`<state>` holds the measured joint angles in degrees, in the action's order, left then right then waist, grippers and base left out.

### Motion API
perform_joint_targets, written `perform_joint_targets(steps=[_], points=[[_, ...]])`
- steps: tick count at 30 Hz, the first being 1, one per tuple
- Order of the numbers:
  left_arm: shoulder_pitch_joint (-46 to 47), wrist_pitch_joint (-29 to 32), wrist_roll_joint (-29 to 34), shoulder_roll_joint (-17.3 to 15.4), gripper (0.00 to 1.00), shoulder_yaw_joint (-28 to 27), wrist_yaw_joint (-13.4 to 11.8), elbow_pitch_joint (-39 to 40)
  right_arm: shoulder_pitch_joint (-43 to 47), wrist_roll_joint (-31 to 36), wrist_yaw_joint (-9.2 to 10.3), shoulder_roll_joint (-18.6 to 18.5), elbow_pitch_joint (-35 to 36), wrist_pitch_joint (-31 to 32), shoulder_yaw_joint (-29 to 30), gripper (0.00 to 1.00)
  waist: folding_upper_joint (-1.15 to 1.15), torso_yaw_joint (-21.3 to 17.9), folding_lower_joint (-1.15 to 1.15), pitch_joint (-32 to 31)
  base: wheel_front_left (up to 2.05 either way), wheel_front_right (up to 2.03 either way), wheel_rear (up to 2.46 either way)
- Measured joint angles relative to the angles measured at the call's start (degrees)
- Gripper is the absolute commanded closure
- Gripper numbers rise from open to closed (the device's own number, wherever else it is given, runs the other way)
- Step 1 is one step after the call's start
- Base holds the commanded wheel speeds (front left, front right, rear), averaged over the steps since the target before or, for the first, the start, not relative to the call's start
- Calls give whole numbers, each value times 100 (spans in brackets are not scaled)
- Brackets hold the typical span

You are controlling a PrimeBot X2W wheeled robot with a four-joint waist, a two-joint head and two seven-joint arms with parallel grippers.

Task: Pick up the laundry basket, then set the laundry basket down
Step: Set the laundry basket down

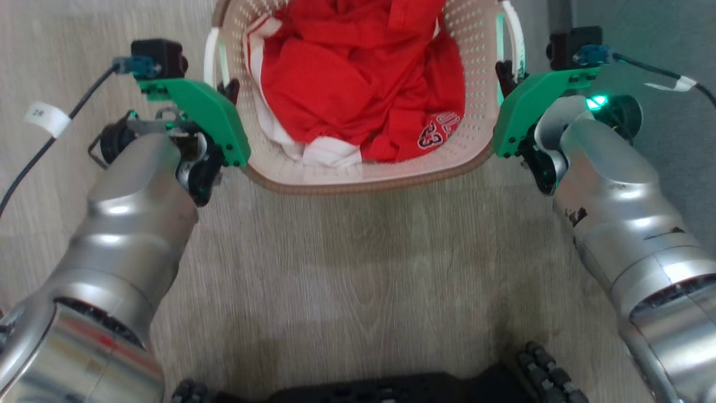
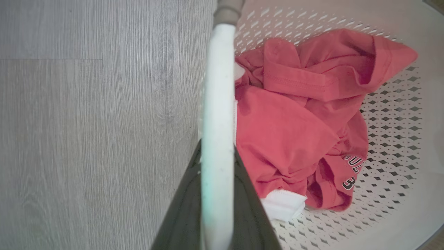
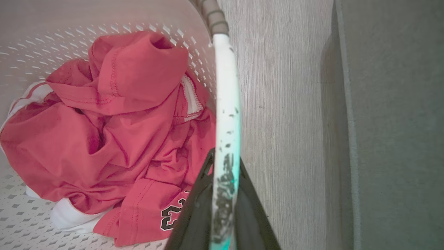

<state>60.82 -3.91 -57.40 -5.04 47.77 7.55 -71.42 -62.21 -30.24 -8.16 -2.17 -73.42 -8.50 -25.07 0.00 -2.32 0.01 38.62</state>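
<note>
Basket point(image 1: 358, 183) gripped at both sides; the set-down looks to be the step in hand.
Your left gripper point(image 1: 229, 89) and right gripper point(image 1: 506, 73) each pinch a handle point(image 2: 216, 86); lower both together, level.

"23" print point(image 1: 429, 136), black w/ white outline, on red garment point(image 1: 347, 84) in laundry basket point(image 1: 363, 184). Above it curved letters point(image 1: 447, 118), approx "UL", rest folded away. On cable point(image 1: 92, 92), white tag point(image 1: 47, 116): approx "2R".
</note>
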Motion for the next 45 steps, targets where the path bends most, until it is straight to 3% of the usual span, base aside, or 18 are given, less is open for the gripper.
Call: perform_joint_targets(steps=[19,45], points=[[389,-650,218,135,100,326,-1,-45,-252,1288,-42,-4,-14,-522,1316,100,0,-14,0,1286,0,0,0],[506,-625,-180,171,100,642,-1,101,-328,3096,-94,155,-75,-630,3207,100,0,14,-1,1574,0,0,0]])
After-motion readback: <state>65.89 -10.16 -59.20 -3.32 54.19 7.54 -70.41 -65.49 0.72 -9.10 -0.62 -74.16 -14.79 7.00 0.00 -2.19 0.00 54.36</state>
